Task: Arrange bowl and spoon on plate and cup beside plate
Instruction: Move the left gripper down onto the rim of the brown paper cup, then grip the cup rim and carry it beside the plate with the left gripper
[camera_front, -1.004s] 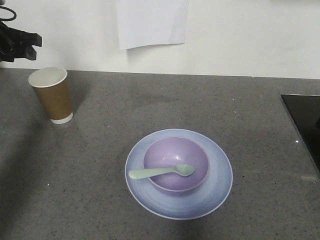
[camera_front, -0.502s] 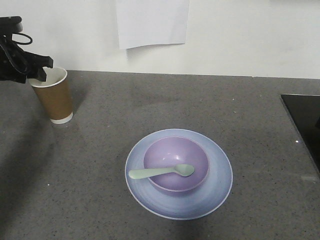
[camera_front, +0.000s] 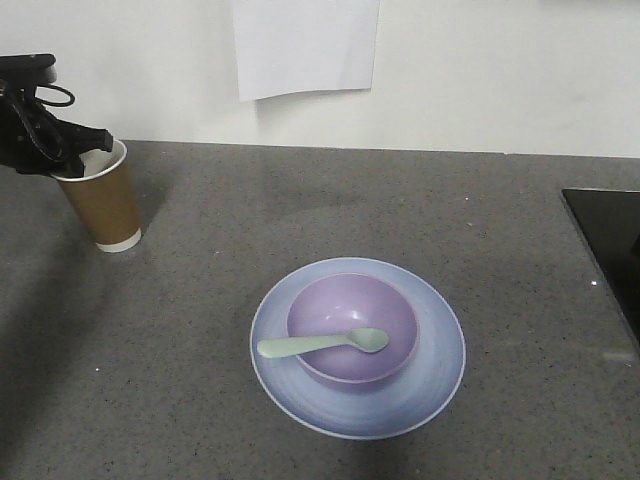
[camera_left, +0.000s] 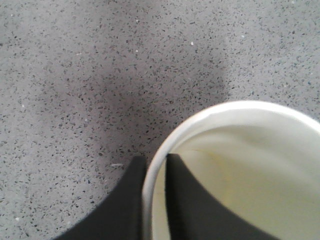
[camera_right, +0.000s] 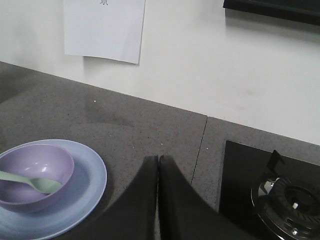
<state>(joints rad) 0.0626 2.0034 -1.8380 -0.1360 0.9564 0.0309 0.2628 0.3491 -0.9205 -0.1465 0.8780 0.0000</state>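
Since a second ago the left gripper (camera_front: 88, 150) has come in from the upper left edge of the front view and dropped onto the cup (camera_front: 100, 200), which now sits slightly tilted and nudged a little leftward from where it stood. In the left wrist view one dark finger (camera_left: 122, 205) lies outside the white rim and the other inside, with the cup wall pinched between them, so the jaws look clamped on the rim of the cup. The cup's base appears to rest on the grey countertop (camera_front: 300, 210), far to the left of the plate (camera_front: 440, 350) and well apart from it.

The bowl (camera_front: 352, 325) has not moved and sits centred on the plate, with the spoon (camera_front: 320, 344) lying across it, scoop inside and handle pointing left over the rim. That part of the task looks done already. What remains is probably to carry the cup across and set it down just beside the plate.

The right gripper (camera_right: 158, 200) hangs above the counter with its fingers pressed together and nothing between them, near the stove burner (camera_right: 290, 197)
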